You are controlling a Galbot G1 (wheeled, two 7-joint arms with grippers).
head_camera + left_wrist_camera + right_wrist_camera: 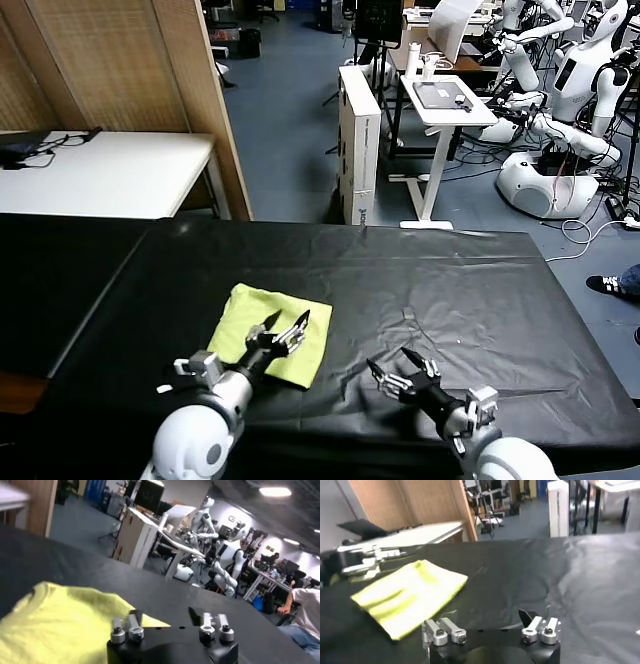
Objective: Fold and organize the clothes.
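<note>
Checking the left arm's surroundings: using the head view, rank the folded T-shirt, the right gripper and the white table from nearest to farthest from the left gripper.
1. Folded T-shirt: directly under the open left gripper, on the black table.
2. Right gripper: open, to the right, low over the black table.
3. White table: far back on the left, beyond the black table's edge.

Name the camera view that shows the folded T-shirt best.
The head view: the whole folded T-shirt lies flat on the black table, partly overlapped by the left gripper. The right wrist view shows it aslant; the left wrist view shows only part.
</note>
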